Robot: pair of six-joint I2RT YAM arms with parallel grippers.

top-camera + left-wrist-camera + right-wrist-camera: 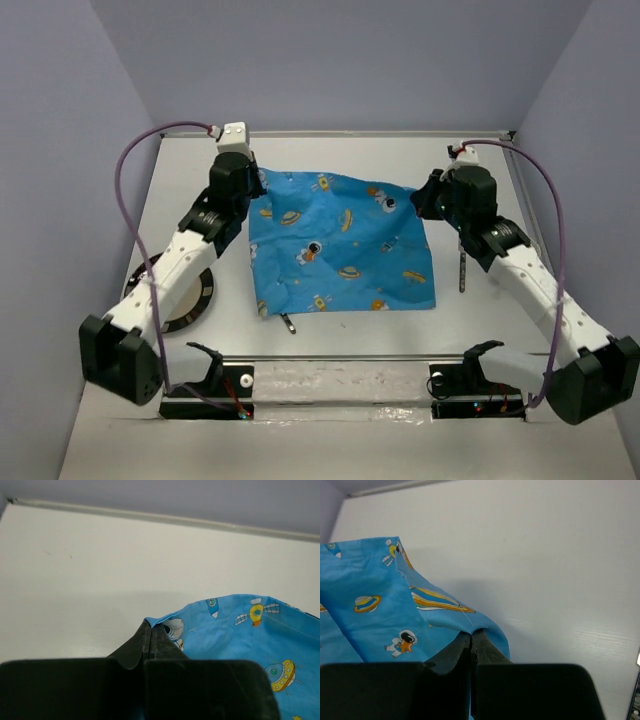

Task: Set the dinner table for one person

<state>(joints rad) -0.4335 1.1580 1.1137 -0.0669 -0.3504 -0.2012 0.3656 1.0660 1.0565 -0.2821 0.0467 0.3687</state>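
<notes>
Mat-laying step. The white worktop (400, 335) fills the view, and the blue cloth mat (340, 245) lies at its centre. The left fingers (131, 651) are clenched on the mat's 11 o'clock corner, the right fingers (451, 652) on its 1 o'clock corner. Next, probably: draw the fabric flat, let go, then fetch the plate (203, 293) at 8 o'clock.

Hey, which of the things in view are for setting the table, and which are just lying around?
For the job: dinner table; blue cloth mat, pinched at two corners by left gripper and right gripper; plate; utensil right of the mat; second utensil poking from under its near edge.
Just there: purple cables; black mounts.
</notes>
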